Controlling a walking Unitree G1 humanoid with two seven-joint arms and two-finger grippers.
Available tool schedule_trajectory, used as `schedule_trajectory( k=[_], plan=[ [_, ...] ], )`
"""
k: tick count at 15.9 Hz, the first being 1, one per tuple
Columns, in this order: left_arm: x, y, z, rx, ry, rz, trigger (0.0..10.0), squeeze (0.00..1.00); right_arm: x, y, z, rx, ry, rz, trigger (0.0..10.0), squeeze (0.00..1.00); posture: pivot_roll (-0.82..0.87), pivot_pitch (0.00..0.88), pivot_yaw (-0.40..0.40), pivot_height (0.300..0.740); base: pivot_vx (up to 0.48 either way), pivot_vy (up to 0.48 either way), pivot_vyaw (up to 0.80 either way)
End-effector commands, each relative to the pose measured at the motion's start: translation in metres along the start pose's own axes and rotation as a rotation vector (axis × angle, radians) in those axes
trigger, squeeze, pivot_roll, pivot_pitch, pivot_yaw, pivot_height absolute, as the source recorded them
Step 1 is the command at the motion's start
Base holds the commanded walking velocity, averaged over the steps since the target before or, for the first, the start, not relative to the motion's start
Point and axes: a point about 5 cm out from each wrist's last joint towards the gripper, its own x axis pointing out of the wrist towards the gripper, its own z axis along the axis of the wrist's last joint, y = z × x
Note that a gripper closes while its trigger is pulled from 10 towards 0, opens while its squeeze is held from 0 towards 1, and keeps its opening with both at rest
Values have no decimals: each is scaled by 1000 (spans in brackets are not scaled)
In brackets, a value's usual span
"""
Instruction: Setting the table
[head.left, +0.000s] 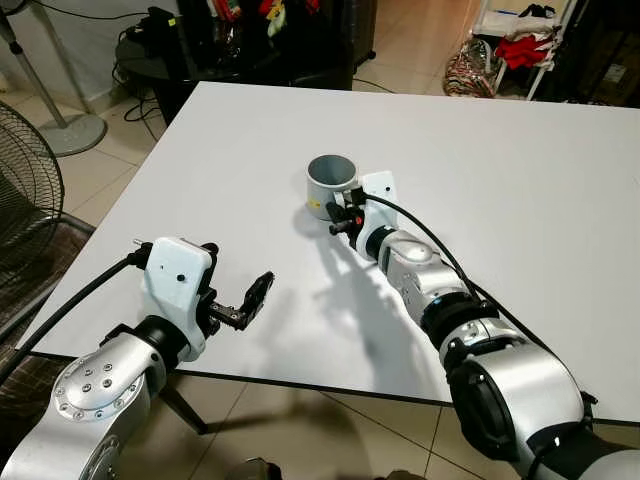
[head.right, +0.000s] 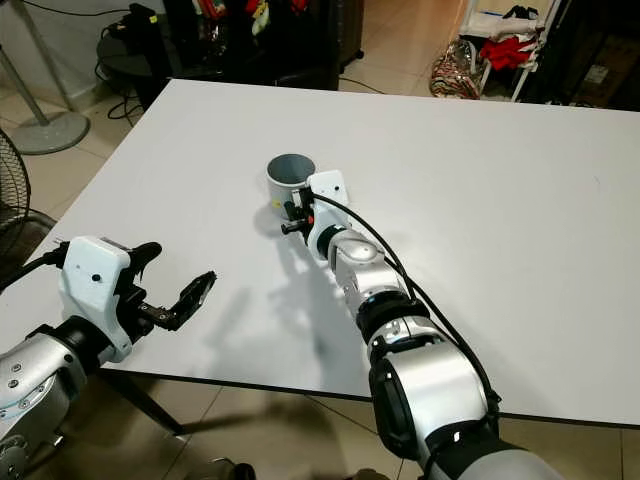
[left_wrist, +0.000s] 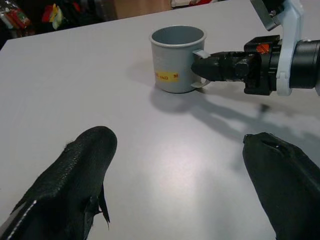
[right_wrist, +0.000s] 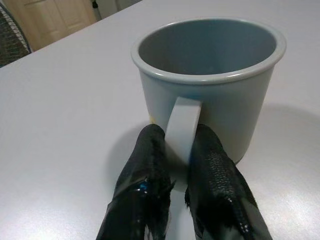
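right tool (right_wrist: 179, 150) pinches the handle of a grey mug (head.left: 331, 186), its two black fingers (right_wrist: 145, 170) closed flat against either side of the loop, as the right wrist view shows close up. the mug stands upright and empty on the white surface (head.left: 520, 200), a little above and left of the centre of the left eye view, with a yellow label on the side facing the lower left of the frame. the right arm reaches up to it from the lower right corner, stretched well out over the surface.

left tool (head.left: 247, 303) hovers at the lower left of the same frame, just inside the near edge of the surface, its fingers spread wide with nothing between them; its own wrist view looks across bare white surface towards the mug and the closed right tool beyond.

as a table setting, the job looks barely begun. one mug is on the surface, and no plate, cutlery or other place setting can be seen anywhere on the part in view. whether the mug is being put down or about to be lifted cannot be told from these pictures; it sits flat on its base with the grip on the handle not yet let go. a standing fan (head.left: 25, 180) at the left edge and clutter beyond the far edge at the top of the frame play no part.
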Motion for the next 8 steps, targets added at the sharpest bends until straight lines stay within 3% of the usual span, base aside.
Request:
schedule_trajectory(
  k=[1, 2, 8],
  plan=[
    [0, 1, 1, 7, 0, -3, 10000, 0, 2, 3, 7, 15, -17, 19, 10000, 675, 45, 113, 29, 740, 0, 0, 0],
    [2, 1, 2, 8, -6, -6, 10000, 0, 3, 2, 9, 12, -14, 19, 10000, 1000, 43, 112, 29, 740, 0, 0, 0],
    [7, -4, 5, -1, -28, -25, 10000, 0, -4, 1, 2, -6, -42, 58, 10000, 1000, 13, 92, 25, 740, 0, 0, 0]
  ],
)
